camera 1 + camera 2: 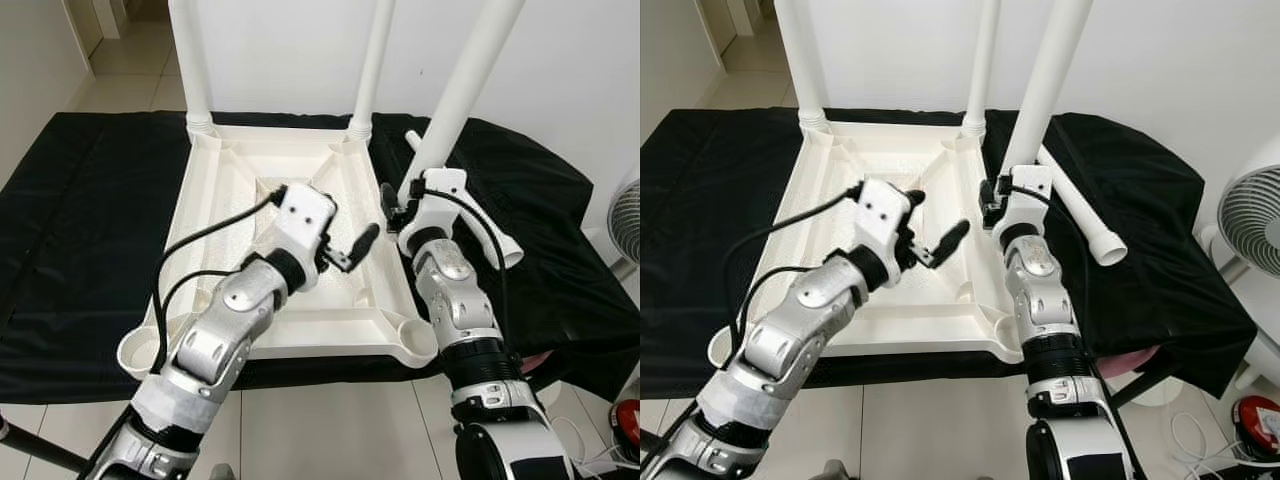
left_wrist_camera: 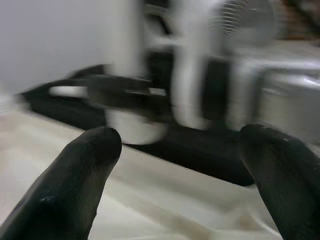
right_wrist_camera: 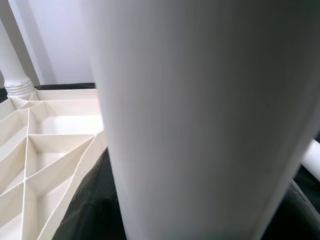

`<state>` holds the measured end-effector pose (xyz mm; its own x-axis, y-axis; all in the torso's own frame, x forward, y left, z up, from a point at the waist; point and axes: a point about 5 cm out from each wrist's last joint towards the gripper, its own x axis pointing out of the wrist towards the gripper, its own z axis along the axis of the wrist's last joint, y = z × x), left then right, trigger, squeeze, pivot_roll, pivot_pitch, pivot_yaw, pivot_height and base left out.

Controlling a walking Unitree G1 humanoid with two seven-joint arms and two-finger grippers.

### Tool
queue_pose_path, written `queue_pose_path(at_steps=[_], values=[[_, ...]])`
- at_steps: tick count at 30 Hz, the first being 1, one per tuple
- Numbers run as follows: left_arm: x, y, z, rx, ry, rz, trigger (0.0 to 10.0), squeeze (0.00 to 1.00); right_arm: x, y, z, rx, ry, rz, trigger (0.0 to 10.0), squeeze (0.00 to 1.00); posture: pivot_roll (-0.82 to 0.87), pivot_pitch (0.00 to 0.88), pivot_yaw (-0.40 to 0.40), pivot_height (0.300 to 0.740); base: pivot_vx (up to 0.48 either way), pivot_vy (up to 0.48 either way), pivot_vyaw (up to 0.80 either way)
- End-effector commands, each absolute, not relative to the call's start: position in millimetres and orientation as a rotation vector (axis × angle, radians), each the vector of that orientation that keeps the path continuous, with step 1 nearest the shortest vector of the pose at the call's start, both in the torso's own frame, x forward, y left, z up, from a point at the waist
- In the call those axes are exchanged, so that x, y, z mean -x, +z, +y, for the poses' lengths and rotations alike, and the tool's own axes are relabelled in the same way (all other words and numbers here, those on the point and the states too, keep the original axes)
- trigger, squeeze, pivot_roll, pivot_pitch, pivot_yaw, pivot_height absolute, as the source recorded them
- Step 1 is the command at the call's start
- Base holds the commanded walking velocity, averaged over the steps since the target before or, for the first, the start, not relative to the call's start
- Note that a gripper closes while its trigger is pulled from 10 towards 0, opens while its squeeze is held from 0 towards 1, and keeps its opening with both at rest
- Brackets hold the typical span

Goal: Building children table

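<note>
Landmark: the white ribbed plastic tabletop [image 1: 300, 200], lying upside down on a black cloth-covered surface [image 1: 90, 200].
Near corners: 2 empty round sockets [image 1: 417, 338] at the tabletop's front edge, no legs in them yet.
Left gripper [image 1: 352, 252]: hovering over the tabletop's near half, its 2 black fingers [image 2: 75, 180] spread apart with nothing between them.
Right gripper [image 1: 402, 208]: just off the tabletop's right edge, clamped around the lower part of a long white plastic tube leg [image 1: 462, 90] held upright and tilted; the black fingers themselves are visible just left of the wrist.
Loose leg [image 1: 1085, 222]: a 4th white tube lying on the cloth beside the tabletop's right side.
Far corners: 2 white tube legs [image 1: 190, 60] already standing in the tabletop's far sockets.
Handling: the leg looks light, stiff and smooth, so likely slippery; gripping low near the end should steer it best into a socket.
</note>
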<state>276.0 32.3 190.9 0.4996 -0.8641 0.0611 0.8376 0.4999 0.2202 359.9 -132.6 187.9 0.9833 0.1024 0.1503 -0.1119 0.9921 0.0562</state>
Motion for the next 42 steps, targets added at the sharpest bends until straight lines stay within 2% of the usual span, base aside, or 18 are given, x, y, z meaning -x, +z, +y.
queue_pose_path(at_steps=[1,4,9,18,38,42], values=[[-273,180,29,-0.21,-1.087,-0.142,10.0,0.0,-361,191,-135,-0.057,0.096,-0.162,10.0,0.0,-0.04,0.0,-0.04,0.74,0.0,0.0,0.0],[-272,176,28,-0.232,-1.091,-0.135,10.0,0.0,-361,191,-136,-0.056,0.095,-0.163,10.0,0.0,-0.04,0.0,-0.04,0.74,0.0,0.0,0.0],[-274,148,25,-0.408,-1.097,-0.079,10.0,0.0,-362,194,-136,-0.05,0.091,-0.17,10.0,0.0,-0.04,0.0,-0.036,0.74,0.0,0.0,0.0],[-288,130,28,-0.543,-1.042,-0.027,10.0,0.0,-361,195,-140,-0.047,0.08,-0.175,10.0,0.0,-0.05,0.0,-0.033,0.74,0.0,0.0,0.0],[-324,130,36,-0.712,-0.813,-0.035,10.0,0.0,-360,198,-140,-0.049,0.071,-0.185,10.0,0.0,-0.07,0.0,-0.024,0.74,0.0,0.0,0.0],[-341,141,44,-0.742,-0.735,-0.065,10.0,0.0,-360,197,-140,-0.047,0.066,-0.185,10.0,0.0,-0.07,0.0,-0.023,0.74,0.0,0.0,0.0]])
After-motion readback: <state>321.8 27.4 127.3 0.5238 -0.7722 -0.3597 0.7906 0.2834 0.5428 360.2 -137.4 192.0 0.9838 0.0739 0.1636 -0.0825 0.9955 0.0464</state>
